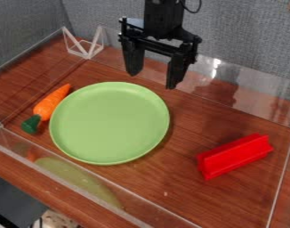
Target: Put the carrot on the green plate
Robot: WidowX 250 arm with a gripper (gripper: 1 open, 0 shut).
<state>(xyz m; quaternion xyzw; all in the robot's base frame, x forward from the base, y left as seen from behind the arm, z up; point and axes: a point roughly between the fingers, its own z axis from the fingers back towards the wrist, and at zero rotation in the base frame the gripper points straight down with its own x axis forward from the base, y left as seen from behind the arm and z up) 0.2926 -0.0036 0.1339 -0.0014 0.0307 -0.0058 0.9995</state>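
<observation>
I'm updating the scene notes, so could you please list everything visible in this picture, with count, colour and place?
green plate: one, light green, middle of the wooden table, nothing on it.
carrot: one, orange with dark green leafy end, on the table at the plate's left edge.
block: one, red, on the table right of the plate.
wire stand: one, whitish, far left corner.
clear walls: transparent, around the table.
gripper: one, black, open, pointing down above the plate's far edge, holding nothing.
</observation>
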